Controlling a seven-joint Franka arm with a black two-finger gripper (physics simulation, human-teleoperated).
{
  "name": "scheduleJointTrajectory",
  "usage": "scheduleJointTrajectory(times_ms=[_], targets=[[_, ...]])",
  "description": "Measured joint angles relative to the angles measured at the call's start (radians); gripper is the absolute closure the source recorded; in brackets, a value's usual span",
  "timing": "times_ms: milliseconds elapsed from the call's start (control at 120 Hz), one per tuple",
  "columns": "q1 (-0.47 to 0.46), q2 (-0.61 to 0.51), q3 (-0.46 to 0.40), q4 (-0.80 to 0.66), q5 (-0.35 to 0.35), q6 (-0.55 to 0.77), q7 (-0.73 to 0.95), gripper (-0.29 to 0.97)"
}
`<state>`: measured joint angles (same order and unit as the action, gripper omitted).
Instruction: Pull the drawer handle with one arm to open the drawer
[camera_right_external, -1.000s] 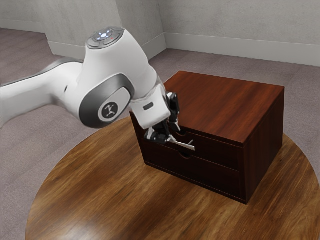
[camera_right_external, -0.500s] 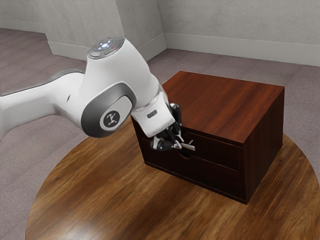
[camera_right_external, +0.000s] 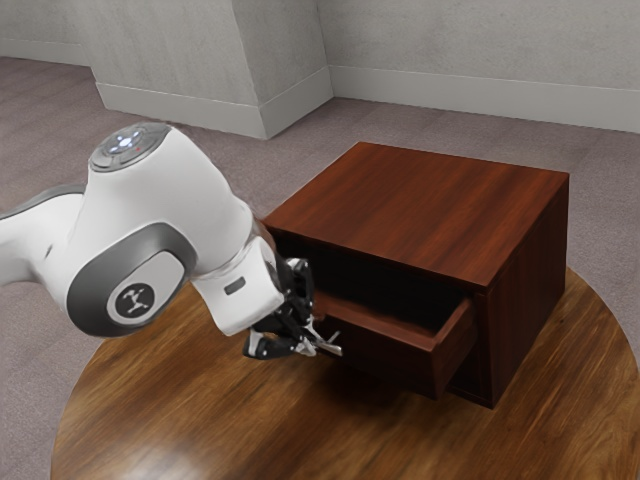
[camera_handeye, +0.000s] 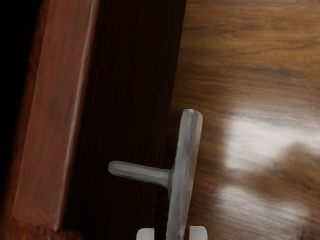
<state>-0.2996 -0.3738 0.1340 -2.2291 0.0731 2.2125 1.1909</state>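
A boxy cabinet of dark reddish, glossy wood sits on the round, polished plank tabletop. Its upper drawer stands pulled well out of the front, with a dark hollow showing behind it. The white, rounded arm reaches in from the exterior view's left, and its black hand is clamped on the drawer handle. In the wrist view the drawer handle is a dull grey metal bar on a short stem, running down between pale fingertips.
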Motion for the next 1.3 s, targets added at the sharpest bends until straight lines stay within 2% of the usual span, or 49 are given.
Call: scheduleJointTrajectory(times_ms=[317,575,983,1050,1133,1175,1200,1242,1300], targets=[[-0.007,-0.155,-0.010,-0.137,0.014,-0.003,-0.010,0.78],[-0.034,-0.260,-0.011,-0.220,0.013,-0.029,-0.012,0.73],[-0.036,-0.280,-0.042,-0.211,0.009,-0.078,-0.012,0.61],[-0.047,-0.277,-0.052,-0.161,0.004,-0.093,-0.012,0.57],[-0.063,-0.256,-0.063,-0.023,-0.020,-0.142,-0.012,0.53],[-0.054,-0.176,-0.061,0.140,-0.041,-0.208,-0.014,0.51],[-0.038,-0.096,-0.059,0.291,-0.050,-0.271,-0.020,0.49],[0.004,0.018,-0.057,0.521,-0.059,-0.386,-0.035,0.40],[0.117,0.103,-0.055,0.687,-0.070,-0.517,-0.078,0.30]])
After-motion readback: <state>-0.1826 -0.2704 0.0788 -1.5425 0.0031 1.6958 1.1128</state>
